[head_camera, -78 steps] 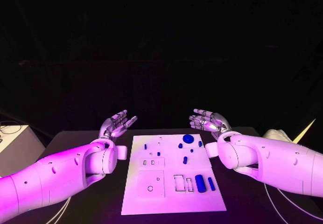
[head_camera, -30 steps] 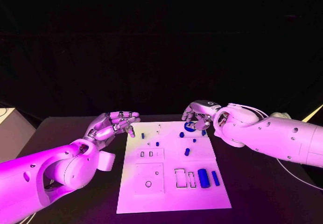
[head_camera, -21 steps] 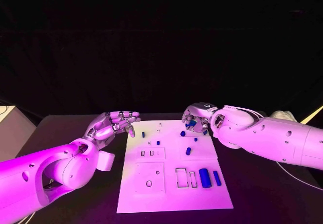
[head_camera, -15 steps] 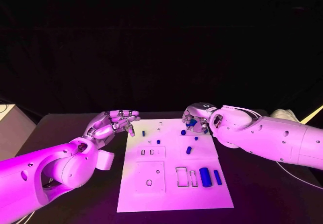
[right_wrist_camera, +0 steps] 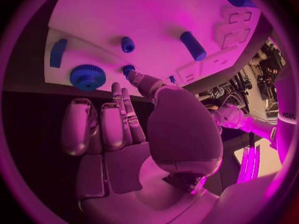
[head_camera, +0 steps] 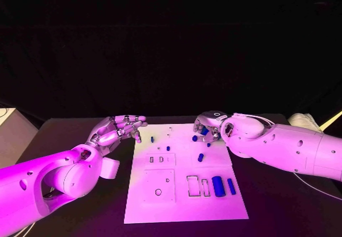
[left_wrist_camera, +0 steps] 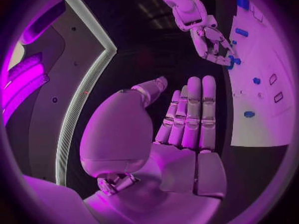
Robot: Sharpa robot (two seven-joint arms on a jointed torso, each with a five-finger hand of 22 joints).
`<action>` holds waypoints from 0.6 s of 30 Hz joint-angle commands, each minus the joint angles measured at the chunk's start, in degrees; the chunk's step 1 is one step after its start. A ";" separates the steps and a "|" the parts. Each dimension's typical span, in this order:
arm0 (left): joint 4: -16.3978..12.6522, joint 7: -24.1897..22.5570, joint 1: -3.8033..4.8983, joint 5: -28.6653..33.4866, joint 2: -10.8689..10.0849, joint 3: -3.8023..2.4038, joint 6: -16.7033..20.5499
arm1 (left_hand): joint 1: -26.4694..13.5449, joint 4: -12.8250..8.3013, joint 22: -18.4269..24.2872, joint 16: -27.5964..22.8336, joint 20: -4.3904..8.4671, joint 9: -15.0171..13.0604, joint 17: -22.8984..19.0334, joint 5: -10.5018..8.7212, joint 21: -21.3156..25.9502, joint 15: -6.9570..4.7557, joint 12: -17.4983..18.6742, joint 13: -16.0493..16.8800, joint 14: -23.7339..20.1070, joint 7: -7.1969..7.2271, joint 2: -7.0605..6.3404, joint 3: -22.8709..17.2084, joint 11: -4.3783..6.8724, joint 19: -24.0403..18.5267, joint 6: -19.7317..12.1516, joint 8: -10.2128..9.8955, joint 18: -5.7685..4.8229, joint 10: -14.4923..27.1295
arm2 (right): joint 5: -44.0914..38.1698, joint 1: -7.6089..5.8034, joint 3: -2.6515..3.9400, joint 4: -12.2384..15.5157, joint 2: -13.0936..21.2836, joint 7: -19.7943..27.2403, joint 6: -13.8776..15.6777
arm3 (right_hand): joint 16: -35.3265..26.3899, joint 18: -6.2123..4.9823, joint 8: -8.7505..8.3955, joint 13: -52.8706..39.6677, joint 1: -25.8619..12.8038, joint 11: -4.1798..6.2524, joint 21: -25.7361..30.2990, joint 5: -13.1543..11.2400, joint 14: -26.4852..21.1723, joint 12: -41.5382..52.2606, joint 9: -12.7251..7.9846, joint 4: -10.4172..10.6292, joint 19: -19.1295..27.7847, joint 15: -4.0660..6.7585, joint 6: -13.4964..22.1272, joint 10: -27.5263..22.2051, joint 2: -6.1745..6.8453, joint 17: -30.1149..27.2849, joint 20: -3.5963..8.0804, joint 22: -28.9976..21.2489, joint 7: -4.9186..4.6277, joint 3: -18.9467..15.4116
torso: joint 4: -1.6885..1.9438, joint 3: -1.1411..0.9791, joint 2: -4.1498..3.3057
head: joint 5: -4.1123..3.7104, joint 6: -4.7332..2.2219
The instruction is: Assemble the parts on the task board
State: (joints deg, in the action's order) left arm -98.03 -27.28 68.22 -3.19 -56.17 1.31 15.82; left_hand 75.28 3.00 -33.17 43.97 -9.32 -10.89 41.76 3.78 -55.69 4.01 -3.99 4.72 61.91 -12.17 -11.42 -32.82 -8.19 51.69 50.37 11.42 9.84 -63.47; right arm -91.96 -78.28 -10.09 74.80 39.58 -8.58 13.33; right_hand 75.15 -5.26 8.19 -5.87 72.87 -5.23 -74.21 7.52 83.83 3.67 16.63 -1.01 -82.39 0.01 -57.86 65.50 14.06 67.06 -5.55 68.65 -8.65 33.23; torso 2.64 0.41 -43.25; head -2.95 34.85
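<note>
No readable text or labels

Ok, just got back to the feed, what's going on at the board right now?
The right hand is down over the far end of the task board, fingers beside the round blue gear; no view shows a grip on it. The left hand hovers off the board's edge, holding nothing. Other blue parts lie loose on the board.

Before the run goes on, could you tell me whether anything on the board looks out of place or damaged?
Nothing stands out. The board lies flat and whole, with blue parts on it. The right hand reaches over the gear; the left hand is beside the board.
</note>
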 commanded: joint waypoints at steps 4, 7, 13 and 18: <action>-0.21 -0.14 0.23 -0.28 -0.05 -0.06 -0.95 | -0.54 0.00 -0.11 0.28 -0.17 -0.06 0.08 -0.19 -0.45 0.04 0.14 0.06 -0.51 0.03 -0.08 -0.17 -0.12 -0.45 -0.28 -0.35 0.61 0.40 | -1.36 0.05 -0.01 0.39 -0.13 -0.85 -1.30 | 0.40 1.20 0.23 -0.19 0.09 0.17 -0.69 0.43 2.44 0.59 0.21 0.44 -0.08 -0.18 -0.19 -0.02 -0.24 0.17 -0.23 0.68 0.37 -0.07 | 0.01 -0.04 -0.26 | 0.10 -0.04; -0.23 -0.10 0.29 -0.28 -0.07 -0.07 -0.97 | -0.54 0.00 -0.15 0.32 -0.19 -0.06 0.10 -0.19 -0.51 0.07 0.15 0.06 -0.59 0.00 -0.06 -0.17 -0.15 -0.50 -0.34 -0.38 0.61 0.47 | -1.36 0.05 -0.01 0.48 -0.25 -0.88 -1.20 | 0.47 1.21 0.32 -0.24 0.08 0.18 -0.76 0.48 2.43 0.65 0.30 0.52 -0.09 -0.16 -0.31 0.06 -0.35 0.20 -0.22 0.77 0.36 -0.03 | 0.03 -0.04 -0.34 | 0.20 0.00; -0.22 0.03 0.38 -0.28 -0.08 -0.07 -1.05 | -0.54 0.00 -0.15 0.32 -0.19 -0.06 0.10 -0.19 -0.51 0.07 0.15 0.06 -0.59 0.00 -0.06 -0.17 -0.15 -0.50 -0.34 -0.38 0.61 0.47 | -1.29 0.08 -0.01 0.19 -0.63 -0.84 -1.13 | 0.70 1.24 0.53 -0.34 0.03 0.18 -0.94 0.52 2.46 0.74 0.47 0.69 -0.13 -0.15 -0.59 0.18 -0.56 0.38 -0.22 1.01 0.33 0.05 | 0.06 -0.02 -0.50 | 0.17 -0.03; -0.28 0.15 0.50 -0.28 -0.11 -0.07 -1.11 | -0.54 0.00 -0.15 0.32 -0.19 -0.06 0.10 -0.19 -0.51 0.07 0.15 0.06 -0.59 0.00 -0.06 -0.17 -0.15 -0.50 -0.34 -0.38 0.61 0.47 | -1.23 0.30 -0.01 -0.46 -1.12 -0.76 -1.16 | 0.78 1.24 0.68 -0.40 0.02 0.16 -0.97 0.55 2.45 0.80 0.60 0.81 -0.11 -0.16 -0.82 0.25 -0.75 0.39 -0.23 1.05 0.27 0.15 | 0.06 -0.12 -0.65 | 0.28 0.02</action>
State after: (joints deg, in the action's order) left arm -98.09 -27.00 68.55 -3.22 -56.29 1.30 15.79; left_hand 75.28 3.00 -33.23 43.97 -9.52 -10.88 41.81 3.78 -56.03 4.20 -3.99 4.71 61.72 -12.16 -11.42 -32.82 -8.39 51.49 50.38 11.42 9.76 -63.27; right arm -92.42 -78.07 -10.09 74.50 38.58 -9.22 12.96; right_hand 75.63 -4.39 8.67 -6.17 72.86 -5.23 -74.89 7.77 83.83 4.19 17.17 -0.68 -82.38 0.01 -58.25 65.50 14.05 67.38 -5.54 69.61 -8.26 33.37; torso 2.69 0.34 -43.79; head -2.73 34.79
